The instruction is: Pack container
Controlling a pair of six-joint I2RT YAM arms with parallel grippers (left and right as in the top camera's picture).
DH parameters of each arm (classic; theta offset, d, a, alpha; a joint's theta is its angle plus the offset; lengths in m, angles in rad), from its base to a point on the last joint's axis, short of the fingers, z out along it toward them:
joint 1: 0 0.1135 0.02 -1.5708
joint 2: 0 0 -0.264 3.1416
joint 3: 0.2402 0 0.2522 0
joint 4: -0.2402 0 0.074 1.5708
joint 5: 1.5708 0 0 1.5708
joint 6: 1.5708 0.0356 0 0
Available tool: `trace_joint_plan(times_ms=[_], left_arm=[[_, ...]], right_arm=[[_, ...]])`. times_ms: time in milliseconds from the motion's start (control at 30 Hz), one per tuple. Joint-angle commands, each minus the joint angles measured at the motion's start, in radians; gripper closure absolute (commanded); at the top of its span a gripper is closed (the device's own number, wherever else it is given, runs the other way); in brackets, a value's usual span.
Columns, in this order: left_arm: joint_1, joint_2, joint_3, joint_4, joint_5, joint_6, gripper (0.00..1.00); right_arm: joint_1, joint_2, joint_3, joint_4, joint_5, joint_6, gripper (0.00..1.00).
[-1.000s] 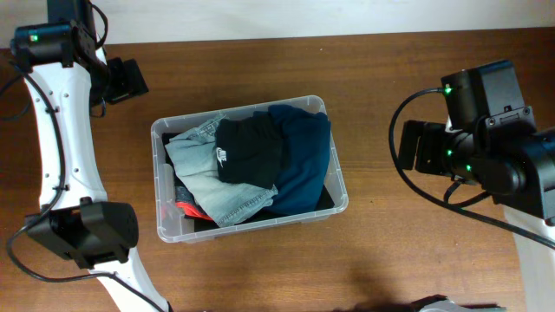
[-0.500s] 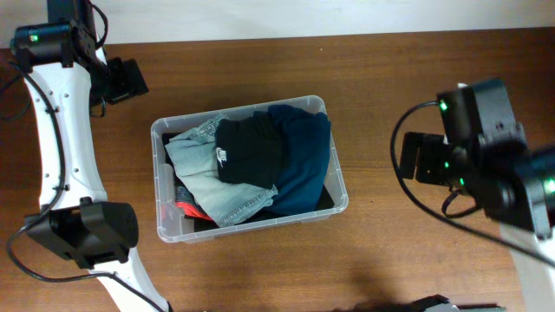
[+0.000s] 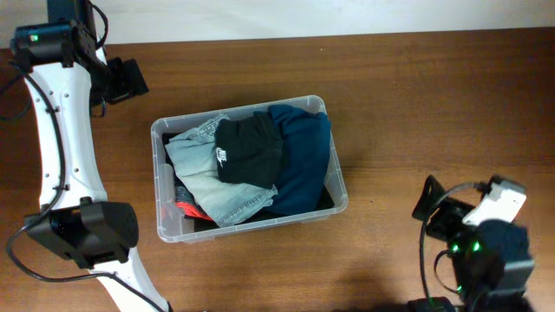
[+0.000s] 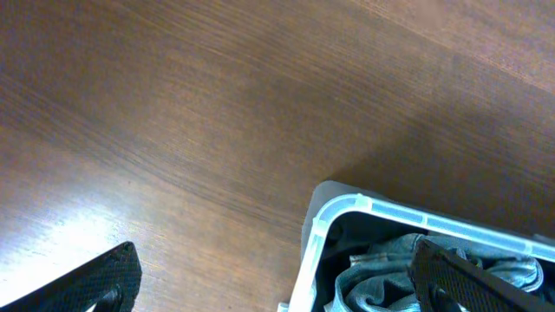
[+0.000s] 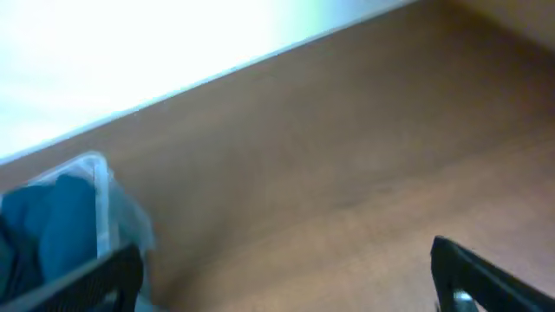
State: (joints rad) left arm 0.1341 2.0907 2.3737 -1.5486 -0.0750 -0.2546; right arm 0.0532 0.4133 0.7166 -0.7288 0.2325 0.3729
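Overhead: the container (image 3: 166, 227) sits mid-counter (image 3: 408, 95). It is packed with grey denim (image 3: 204, 169), a black top (image 3: 251, 152) bearing a white logo, navy cloth (image 3: 303, 165) and a scrap of red (image 3: 184, 208) low against its left wall. The left arm (image 3: 65, 147) runs up the left edge, its head just off the container's far-left corner and not touching it. The right arm (image 3: 481, 251) is a blur at the near-right corner, well apart from the container. Only this view shows the whole load, but it does not show how the fingers stand.

Left wrist: the left end effector (image 4: 277, 290) is spread wide, with a dark finger at each lower corner. Between them lie bare counter and the container's corner rim, with denim inside. Nothing is pinched.

Right wrist: this view is blurred. The right end effector (image 5: 282, 277) is also spread and empty. The container's corner with navy cloth shows at the left, and a pale wall shows beyond the counter's far edge.

A second ago the right arm stood mid-right, level with the container. It has since drawn back to the near corner. The left arm, container and load have not shifted.
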Motion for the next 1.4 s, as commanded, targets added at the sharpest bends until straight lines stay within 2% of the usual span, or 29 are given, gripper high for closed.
trace_joint_plan(times_ms=[0, 200, 433, 767, 933, 1133, 1367], left_arm=[[0.005, -0.008, -0.002, 0.000, 0.007, -0.010, 0.00], [0.005, -0.008, -0.002, 0.000, 0.007, -0.010, 0.01], [0.005, -0.008, -0.002, 0.000, 0.007, -0.010, 0.00], [0.005, -0.008, -0.002, 0.000, 0.007, -0.010, 0.01], [0.005, -0.008, -0.002, 0.000, 0.007, -0.010, 0.01], [0.005, -0.008, -0.002, 0.000, 0.007, -0.010, 0.01], [0.005, -0.008, -0.002, 0.000, 0.007, -0.010, 0.01]], right_arm=[[-0.032, -0.136, -0.161, 0.114, -0.086, -0.016, 0.01], [-0.036, -0.316, -0.414, 0.447, -0.219, -0.134, 0.02], [-0.044, -0.410, -0.572, 0.647, -0.220, -0.133, 0.01], [-0.169, -0.410, -0.596, 0.666, -0.278, -0.131, 0.02], [-0.173, -0.410, -0.599, 0.681, -0.278, -0.165, 0.02], [-0.172, -0.410, -0.673, 0.832, -0.293, -0.174, 0.02], [-0.172, -0.410, -0.711, 0.816, -0.292, -0.164, 0.02]])
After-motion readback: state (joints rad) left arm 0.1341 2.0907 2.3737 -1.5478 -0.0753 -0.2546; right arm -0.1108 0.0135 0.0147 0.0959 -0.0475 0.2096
